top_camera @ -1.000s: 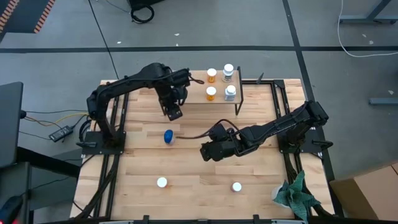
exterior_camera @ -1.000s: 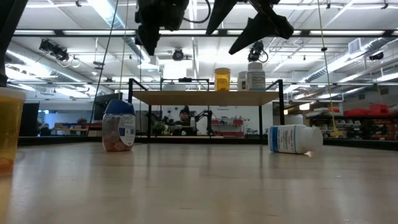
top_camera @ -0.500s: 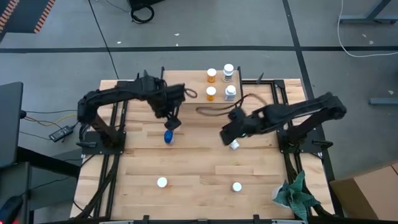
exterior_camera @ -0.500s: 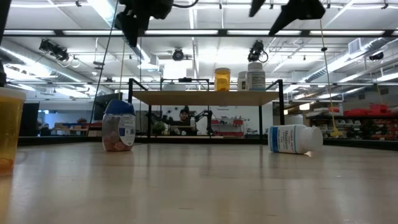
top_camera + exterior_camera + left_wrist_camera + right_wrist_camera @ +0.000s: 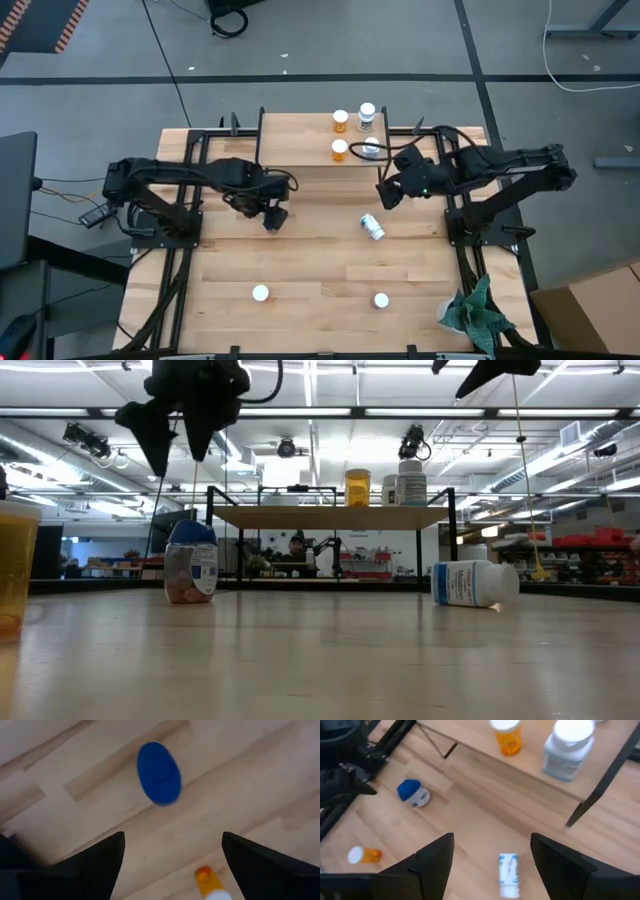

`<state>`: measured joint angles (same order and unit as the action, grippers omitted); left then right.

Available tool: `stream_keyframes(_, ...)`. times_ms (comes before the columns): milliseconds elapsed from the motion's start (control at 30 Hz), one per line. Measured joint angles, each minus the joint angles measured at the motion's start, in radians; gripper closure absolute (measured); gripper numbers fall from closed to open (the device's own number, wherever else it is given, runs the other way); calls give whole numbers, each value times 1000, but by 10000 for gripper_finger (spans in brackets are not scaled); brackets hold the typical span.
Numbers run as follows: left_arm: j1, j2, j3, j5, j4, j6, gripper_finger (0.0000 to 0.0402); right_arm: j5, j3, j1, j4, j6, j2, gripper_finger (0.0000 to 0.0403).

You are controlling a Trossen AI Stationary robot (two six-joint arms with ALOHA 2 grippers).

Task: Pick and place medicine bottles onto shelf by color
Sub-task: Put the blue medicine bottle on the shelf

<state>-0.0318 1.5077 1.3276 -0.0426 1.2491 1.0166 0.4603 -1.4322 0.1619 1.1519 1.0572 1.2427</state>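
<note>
**High view:** the left gripper [image 5: 272, 215] has left the shelf [image 5: 300, 150] and swung out over the table. It now hangs in front of the shelf's left end, where the blue-capped bottle stood a moment ago, so that bottle is hidden under it here. The right gripper [image 5: 386, 195] has pulled back from mid-table to just in front of the shelf's right leg. That uncovers a white bottle [image 5: 372, 227] lying on its side a little farther out from the shelf. Two orange bottles and two white ones stand on the shelf, and two more bottles stand well away from it near the table's front edge.

**Low view:** the left gripper [image 5: 175, 430] has dropped lower, with its fingers spread. It sits above the blue-capped bottle [image 5: 190, 565], which stands upright in front of the shelf's left leg and is untouched.

**Left wrist view:** the blue cap [image 5: 159, 772] lies ahead between the two parted fingers [image 5: 95, 865], and nothing is gripped. An orange bottle [image 5: 210, 884] shows on the near side of it.

**Right wrist view:** the right fingers [image 5: 432, 865] are also spread and empty. They face the shelf [image 5: 530, 775], with the lying white bottle [image 5: 508, 870] between them.

By my reading, the left arm is lining up to pick the blue-capped bottle, and the white one is left for the right arm.
</note>
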Motion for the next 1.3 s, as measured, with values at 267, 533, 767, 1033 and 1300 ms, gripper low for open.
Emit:
stream_keyframes(267, -24, 5, -120, -14, -152, 26, 39, 18, 1, -72, -31, -18, 10, 131)
stream_keyframes(533, -67, 5, -225, -35, -264, 21, 37, 18, 1, -66, -34, -43, 10, 132)
stream_keyframes(767, -68, 6, -257, -23, -341, 45, 37, 13, 1, -69, -33, -74, 10, 132)
stream_keyframes(1033, -68, 66, -256, 13, -358, 10, 52, 11, 1, -69, -33, -84, 10, 132)
stream_keyframes(1300, -66, 96, -257, 20, -359, -19, 78, 10, 1, -69, -32, -83, 10, 132)
